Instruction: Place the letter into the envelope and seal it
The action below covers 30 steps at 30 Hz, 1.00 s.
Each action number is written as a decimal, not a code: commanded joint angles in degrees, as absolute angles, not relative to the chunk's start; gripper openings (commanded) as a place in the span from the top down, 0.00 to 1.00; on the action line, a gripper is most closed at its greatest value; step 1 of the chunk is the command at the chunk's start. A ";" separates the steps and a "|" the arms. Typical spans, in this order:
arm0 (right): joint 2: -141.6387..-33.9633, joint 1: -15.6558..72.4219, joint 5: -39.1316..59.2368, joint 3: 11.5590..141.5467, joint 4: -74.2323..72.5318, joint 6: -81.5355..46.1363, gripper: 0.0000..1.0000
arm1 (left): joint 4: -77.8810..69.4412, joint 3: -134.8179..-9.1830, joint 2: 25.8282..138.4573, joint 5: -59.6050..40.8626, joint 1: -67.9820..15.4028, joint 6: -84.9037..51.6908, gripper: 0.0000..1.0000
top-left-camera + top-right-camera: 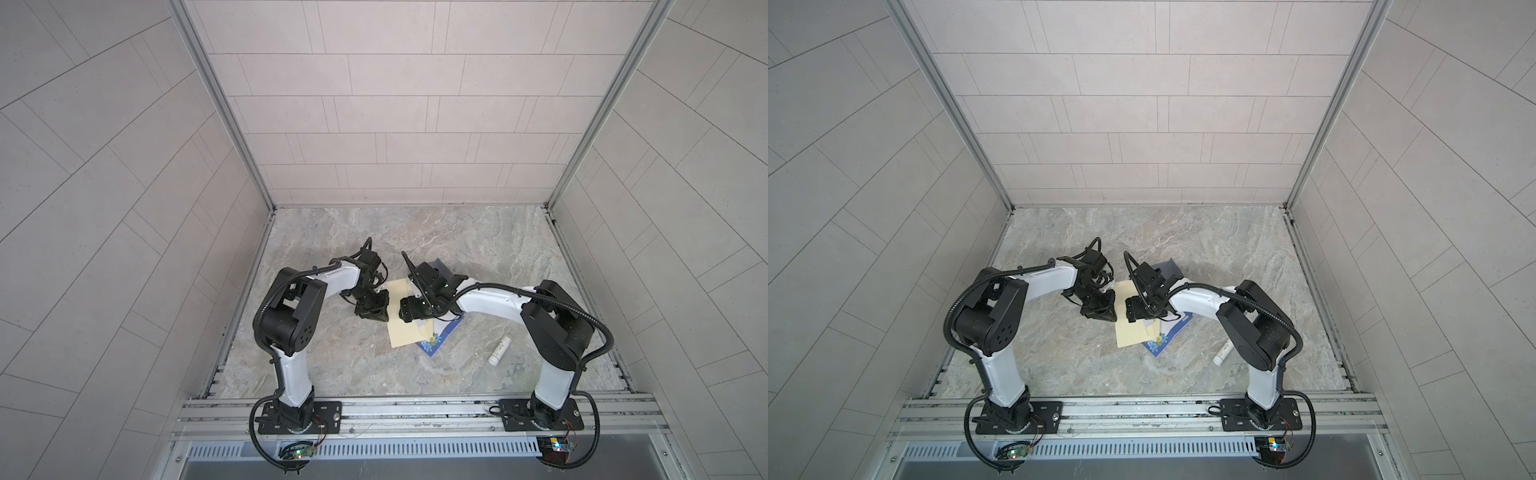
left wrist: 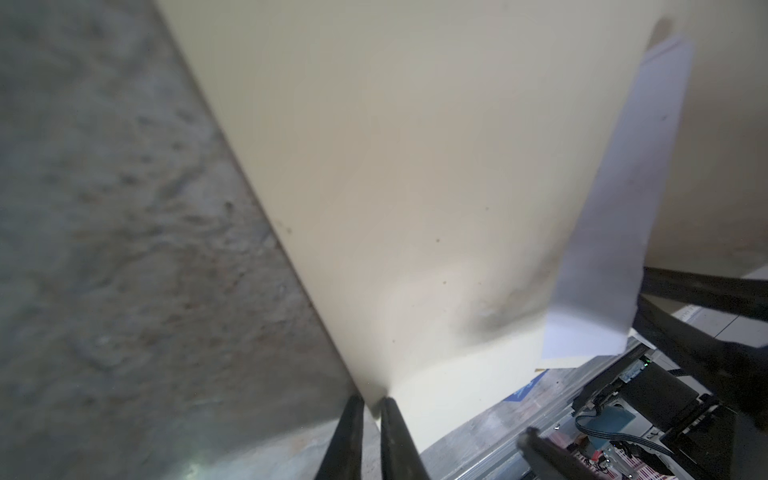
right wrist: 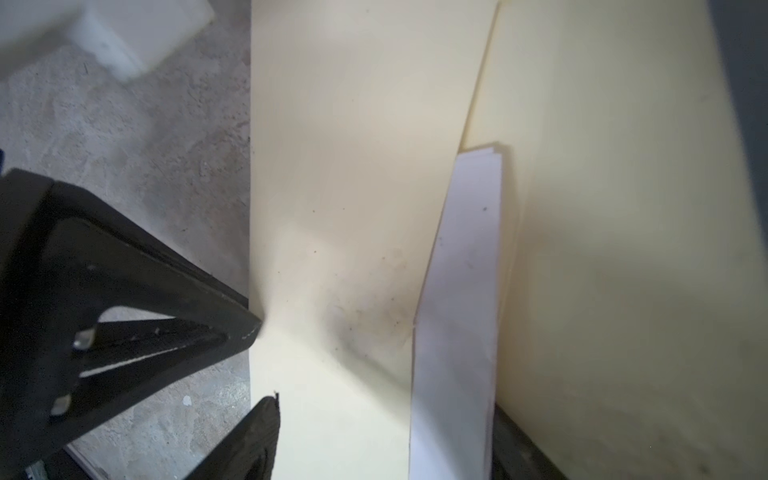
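A cream envelope point(image 1: 405, 334) point(image 1: 1133, 334) lies on the marble table between both arms. My left gripper point(image 1: 383, 319) point(image 1: 1111, 318) point(image 2: 372, 401) is shut on the envelope's point(image 2: 415, 187) left edge, and the paper puckers at the pinch. A white folded letter point(image 3: 457, 311) point(image 2: 615, 249) sits partly tucked under the envelope's point(image 3: 353, 166) front sheet, with its end sticking out. My right gripper point(image 1: 409, 311) point(image 1: 1134, 311) point(image 3: 386, 440) hovers open over the envelope, one finger on each side of the letter, holding nothing.
A white glue stick point(image 1: 500, 350) point(image 1: 1222, 352) lies on the table to the right of the envelope. A blue flowered card point(image 1: 436, 341) point(image 1: 1163, 343) lies partly under the envelope. Tiled walls enclose three sides, and a metal rail point(image 1: 415, 409) runs along the front.
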<state>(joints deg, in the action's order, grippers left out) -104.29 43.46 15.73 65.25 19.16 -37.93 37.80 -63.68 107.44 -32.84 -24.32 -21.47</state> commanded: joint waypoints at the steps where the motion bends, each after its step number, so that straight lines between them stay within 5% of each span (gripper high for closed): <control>1: -102.31 43.68 11.88 66.82 22.61 -38.06 0.23 | 38.32 -63.89 110.18 -28.94 -24.61 -20.07 0.88; 19: -108.11 43.69 14.17 68.93 22.85 -37.10 0.22 | 38.66 -65.05 110.61 -28.94 -24.61 -19.66 0.89; 30: -106.94 43.69 29.23 66.37 14.63 -35.40 0.23 | 37.22 -67.12 112.01 -30.27 -24.61 -21.19 0.87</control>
